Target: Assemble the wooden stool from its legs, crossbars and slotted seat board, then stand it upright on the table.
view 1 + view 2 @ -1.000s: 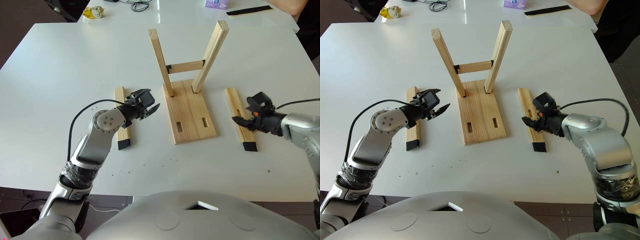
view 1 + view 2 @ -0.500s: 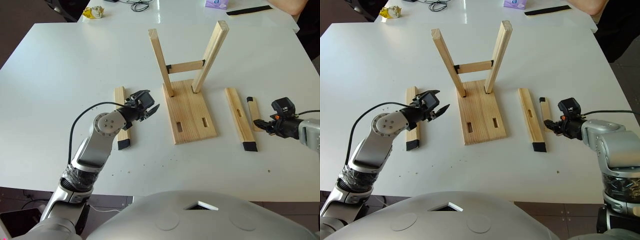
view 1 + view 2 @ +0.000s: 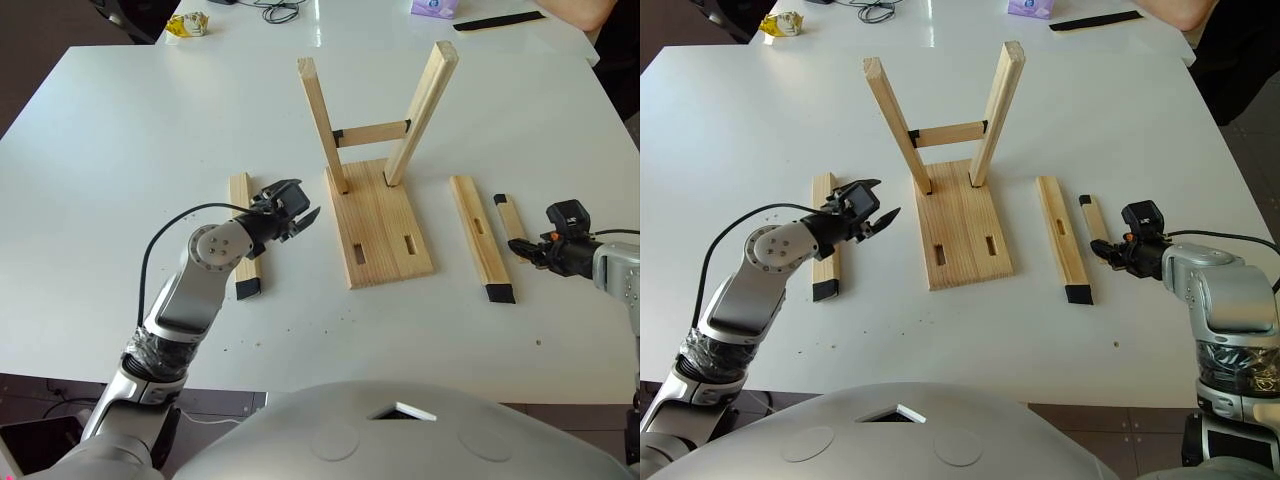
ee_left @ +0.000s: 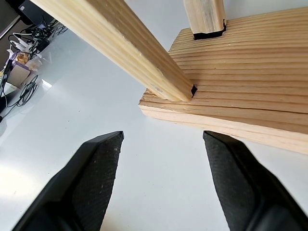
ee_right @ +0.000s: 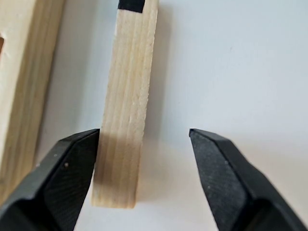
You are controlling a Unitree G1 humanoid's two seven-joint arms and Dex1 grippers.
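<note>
The slotted seat board (image 3: 380, 225) lies flat mid-table. Two legs (image 3: 322, 125) (image 3: 422, 112) stand in its far slots, joined by a crossbar (image 3: 372, 132). One loose leg (image 3: 243, 235) lies left of the board and another (image 3: 480, 238) lies to its right. A short crossbar (image 3: 510, 222) rests beyond the right-hand loose leg. My left gripper (image 3: 295, 215) hovers open just left of the board, holding nothing; its wrist view faces the board's (image 4: 240, 86) edge. My right gripper (image 3: 528, 250) is open at the near end of the short crossbar (image 5: 127, 110), which lies between the fingers (image 5: 67, 178), close to one.
A yellow wrapper (image 3: 187, 24), a purple box (image 3: 433, 8) and a black strip (image 3: 497, 20) sit at the table's far edge. The table's right edge runs well to the right of my right gripper. Bare white tabletop lies in front of the board.
My right gripper has moved from over the right-hand loose leg out to the short crossbar's near end, uncovering that crossbar. My left arm has barely moved.
</note>
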